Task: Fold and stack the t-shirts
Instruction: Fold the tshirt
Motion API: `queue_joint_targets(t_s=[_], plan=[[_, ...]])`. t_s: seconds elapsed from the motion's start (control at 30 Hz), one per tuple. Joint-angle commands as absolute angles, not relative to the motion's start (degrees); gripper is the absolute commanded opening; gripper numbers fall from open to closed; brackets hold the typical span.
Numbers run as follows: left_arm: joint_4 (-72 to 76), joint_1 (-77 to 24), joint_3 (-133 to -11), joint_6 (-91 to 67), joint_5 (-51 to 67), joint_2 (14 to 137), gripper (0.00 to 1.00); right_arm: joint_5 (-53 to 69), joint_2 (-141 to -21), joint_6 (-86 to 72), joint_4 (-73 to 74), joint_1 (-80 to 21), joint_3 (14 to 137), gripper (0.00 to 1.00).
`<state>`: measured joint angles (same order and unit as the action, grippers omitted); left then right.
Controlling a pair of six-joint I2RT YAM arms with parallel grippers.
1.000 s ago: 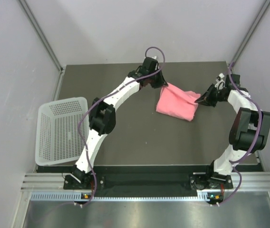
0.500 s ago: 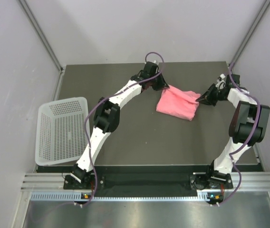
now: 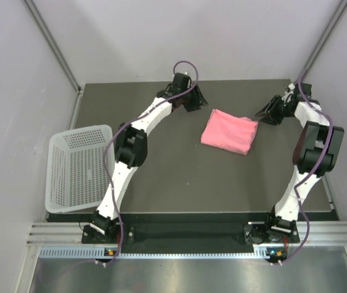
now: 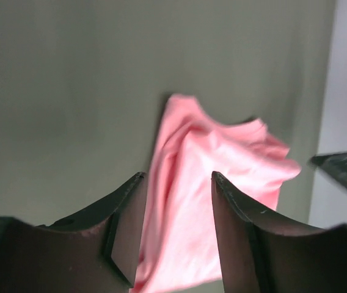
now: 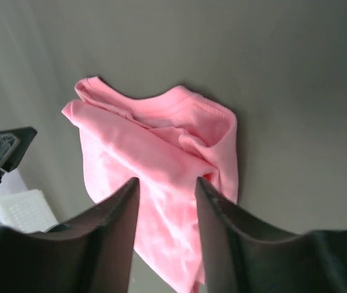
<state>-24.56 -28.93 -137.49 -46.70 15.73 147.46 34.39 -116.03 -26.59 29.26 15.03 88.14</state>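
**A:** Where's the shirt right now?

**B:** The salmon-pink t-shirt lies folded on the dark matte table, toward the far right. It's a squarish bundle sitting between the two arms, and neither arm is touching it.

**A:** And the hands?

**B:** The left gripper hangs just off the shirt's far-left corner, jaws parted, nothing between them. Its wrist view shows pink cloth through the gap, lying down on the table. Same story for the right gripper at the far-right corner: jaws apart, nothing pinched.

**A:** How's that fabric going to behave?

**B:** Light and limp, I'd say. It's a thin, soft knit with no print, and the layers slump over one another in rounded folds rather than sharp creases. It won't hold a shape by itself, and a one-corner lift would likely let the layers spill open.

**A:** So where do you take hold?

**B:** My call is the folded edge, pinching through all the layers at two corners at once, one per arm. The right wrist view shows a stitched hem along one edge, which is a firmer bit to bite on.

**A:** Anything else on deck?

**B:** A white perforated plastic basket, rigid, sits at the table's left edge, well apart from the shirt. With only one shirt in sight, the fold looks about done.
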Motion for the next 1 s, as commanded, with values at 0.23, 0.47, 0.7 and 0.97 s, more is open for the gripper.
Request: queue_joint_targets(t_s=[0.23, 0.47, 0.7, 0.97], plan=[[-28.22, -33.48, -116.2, -39.11, 21.52, 126.92, 0.47, 26.18, -106.01, -18.27, 39.3, 13.54, 91.08, 0.49], [-25.32, -35.59, -115.14, -41.31, 25.92, 129.99, 0.43, 30.05, -103.18, -21.88, 30.86, 8.01, 77.35, 0.28], [-20.04, -35.95, -113.12, -45.0, 29.53, 132.63, 0.41, 33.2, -111.52, -22.06, 25.23, 8.17, 80.67, 0.23], [-22.15, -35.95, -110.75, -43.77, 29.71, 131.22, 0.41, 35.33, -121.36, -24.34, 22.85, 10.19, 89.03, 0.2]])
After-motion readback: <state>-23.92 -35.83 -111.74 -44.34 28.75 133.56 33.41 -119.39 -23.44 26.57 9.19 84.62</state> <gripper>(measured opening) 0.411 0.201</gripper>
